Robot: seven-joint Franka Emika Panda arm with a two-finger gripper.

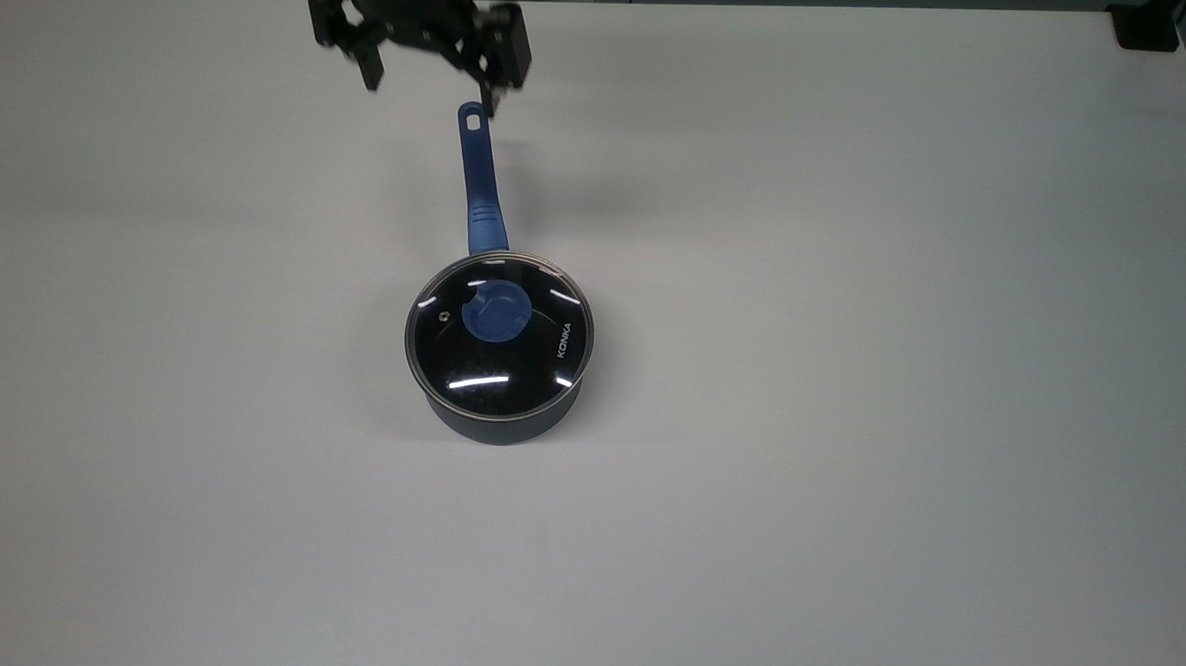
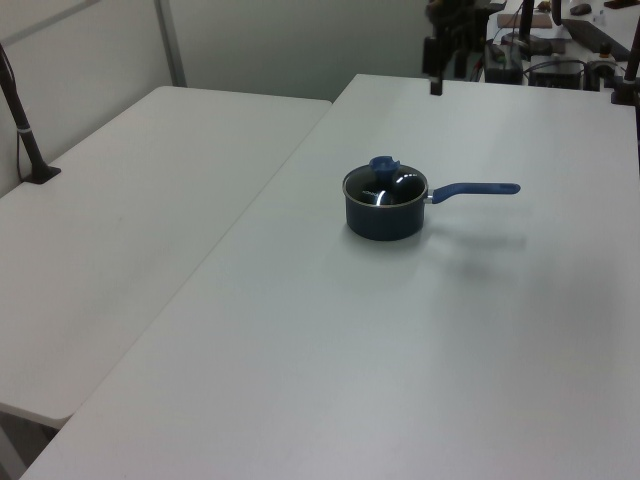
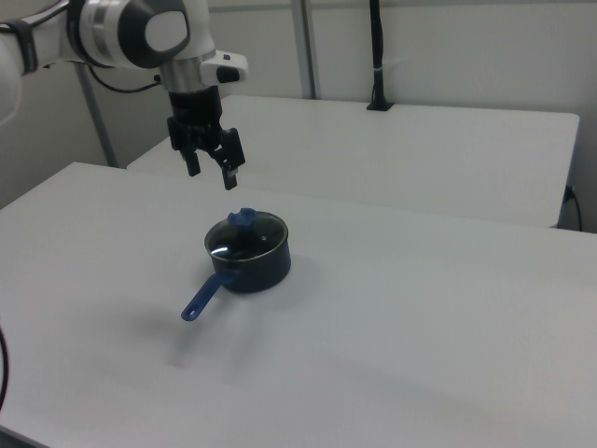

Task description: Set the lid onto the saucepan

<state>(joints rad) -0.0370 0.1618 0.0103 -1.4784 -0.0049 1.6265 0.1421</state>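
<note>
- Gripper (image 1: 429, 71): fingers spread apart, nothing between them, raised well above the table (image 1: 849, 434); in the right view it (image 3: 211, 170) hangs up and to the right view's left of the pan.
- Lid (image 1: 499, 334) sits on the saucepan (image 1: 499, 424), rim on rim, looks level and centred. Same in the left view (image 2: 385, 186) and the right view (image 3: 246, 234). Judged: placement done, no grasp needed.
- Key relation: in the top view the pan lies below the gripper, well apart. The pan's long axis runs along the handle (image 1: 481, 193), which points straight up the top view toward the gripper; the handle's end hole lies just under the fingertip on the top view's right. Gap is in height, not contact.
- Any coming move would be a retreat, and it only needs to stay clear of that handle end; the lid knob (image 1: 495, 312) is far from the fingers.
- Materials: lid is clear glass, thin metal rim, glossy with bright light streaks, "KONKA" print near the edge, small vent, round blue knob.
- Pan: short round body, dark grey-blue wall, black inside seen through the glass, long slim blue handle with ribbed grip near the body.
- Table: plain matte white.
</note>
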